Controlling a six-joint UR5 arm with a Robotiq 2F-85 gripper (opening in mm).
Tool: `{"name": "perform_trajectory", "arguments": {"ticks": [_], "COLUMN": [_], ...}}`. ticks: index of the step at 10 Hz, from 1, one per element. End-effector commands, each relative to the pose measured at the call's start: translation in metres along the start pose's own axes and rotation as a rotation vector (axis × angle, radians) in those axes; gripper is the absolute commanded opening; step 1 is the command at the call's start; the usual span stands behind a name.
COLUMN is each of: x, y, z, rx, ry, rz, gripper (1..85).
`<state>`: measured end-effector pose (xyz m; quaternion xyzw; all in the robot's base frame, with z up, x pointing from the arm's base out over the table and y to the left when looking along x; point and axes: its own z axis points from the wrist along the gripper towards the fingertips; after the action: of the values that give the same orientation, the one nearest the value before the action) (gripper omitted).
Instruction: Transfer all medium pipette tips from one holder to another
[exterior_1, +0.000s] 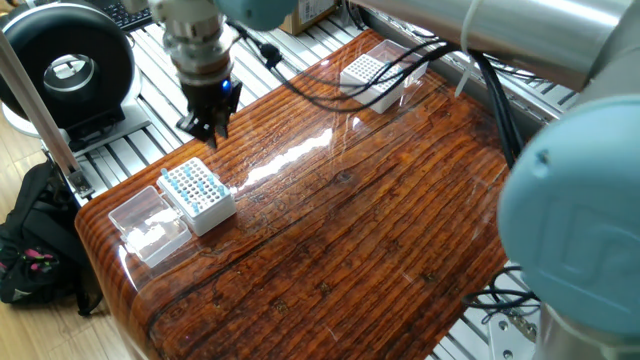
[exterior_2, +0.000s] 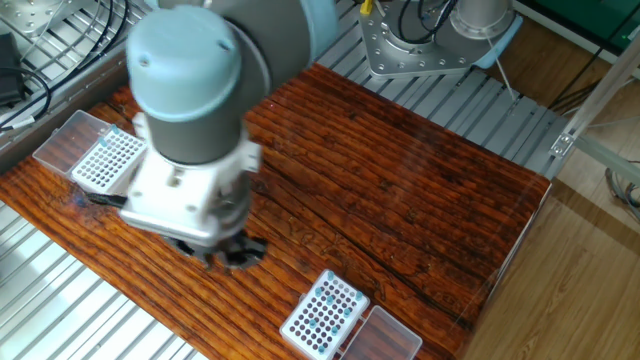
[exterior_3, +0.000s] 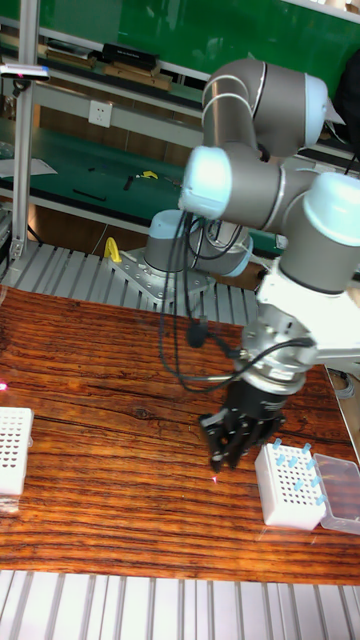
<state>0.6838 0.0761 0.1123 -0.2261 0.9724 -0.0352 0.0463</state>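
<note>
Medium pipette tips (exterior_1: 190, 180) with light blue tops stand in several holes of a white grid holder (exterior_1: 198, 196) near the table's left end; it also shows as the holder (exterior_2: 322, 312) and the holder (exterior_3: 289, 486). A second white holder (exterior_1: 369, 73) sits at the far end, seen as well in the other fixed view (exterior_2: 106, 160) and at the left edge of the tall view (exterior_3: 12, 450). My gripper (exterior_1: 215, 130) hangs above the wood beside the tip-filled holder, apart from it. Its fingers are partly apart; no tip shows between them. The wrist hides the gripper (exterior_3: 218, 458) in the other fixed view.
A clear plastic lid (exterior_1: 150, 224) lies against the near holder, also visible as the lid (exterior_2: 385, 338). A black round device (exterior_1: 68, 68) stands off the table's left corner. Cables (exterior_1: 330, 100) trail from the wrist over the wooden table (exterior_1: 380, 230). Slotted aluminium rails (exterior_2: 70, 300) border it.
</note>
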Motion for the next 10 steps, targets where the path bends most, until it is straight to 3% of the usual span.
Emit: {"name": "perform_trajectory", "arguments": {"ticks": [1,2,3,4,7,8,9,10], "x": [0.011,0.013,0.015,0.014,0.006,-0.004,-0.002,0.001], "y": [-0.037,-0.042,-0.021,-0.01,0.003,0.005,-0.004,0.0], "z": [0.003,0.003,0.003,0.003,0.001,0.0,0.002,0.003], "rx": [0.024,0.043,-0.038,-0.081,-0.132,-0.15,-0.113,-0.127], "ry": [-0.002,0.008,0.014,0.01,-0.003,-0.031,-0.029,-0.018], "rz": [-0.083,-0.084,-0.044,0.011,0.321,0.414,0.457,0.487], "gripper": [28.7,27.7,30.7,31.0,30.3,31.0,31.3,31.0]}}
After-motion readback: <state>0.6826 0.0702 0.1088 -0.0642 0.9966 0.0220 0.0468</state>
